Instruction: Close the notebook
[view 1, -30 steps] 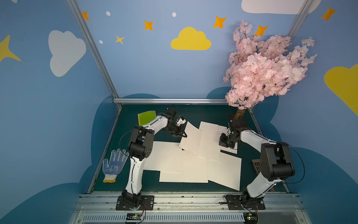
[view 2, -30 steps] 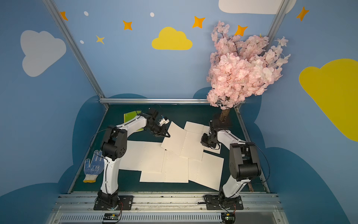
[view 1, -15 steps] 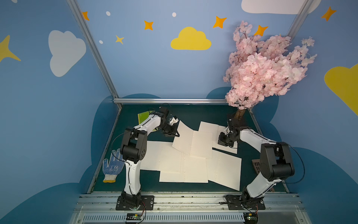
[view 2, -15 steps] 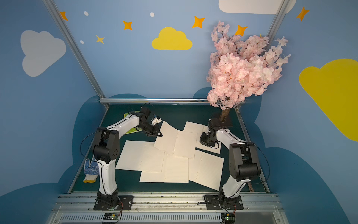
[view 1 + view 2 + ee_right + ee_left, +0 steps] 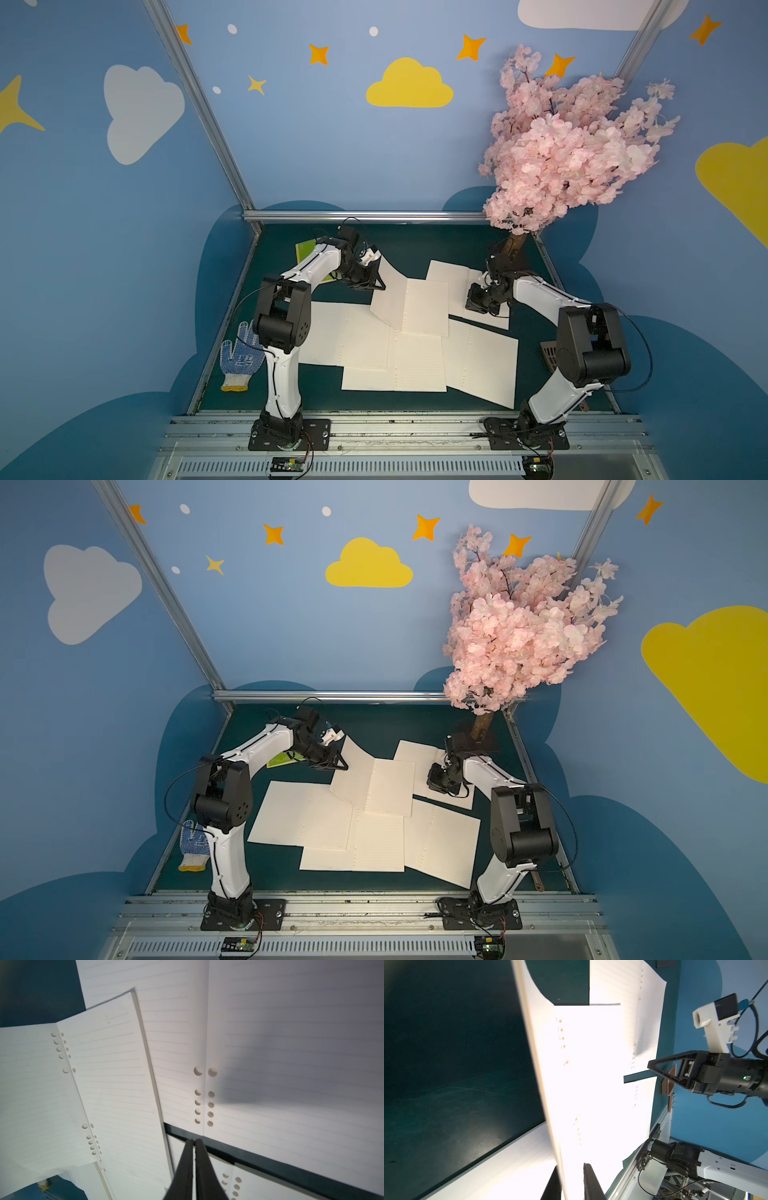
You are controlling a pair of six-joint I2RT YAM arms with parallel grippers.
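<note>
Several open lined notebooks lie on the dark green table. The far-middle notebook has its left page lifted and curved upward. My left gripper is at that page's raised edge. In the left wrist view my left gripper is open a little, with the page edge between the jaws against one finger. My right gripper is shut and empty, pointing down over the far-right notebook. In the right wrist view my right gripper hangs over a dark gap between notebooks.
Other open notebooks lie at the left, front middle and right. A green book lies behind the left arm. A dotted glove sits at the left edge. A pink blossom tree stands at the back right.
My left gripper has moved left with the lifted page, and the notebook slid left with it. The left jaws have now parted slightly. The right arm has barely moved.
</note>
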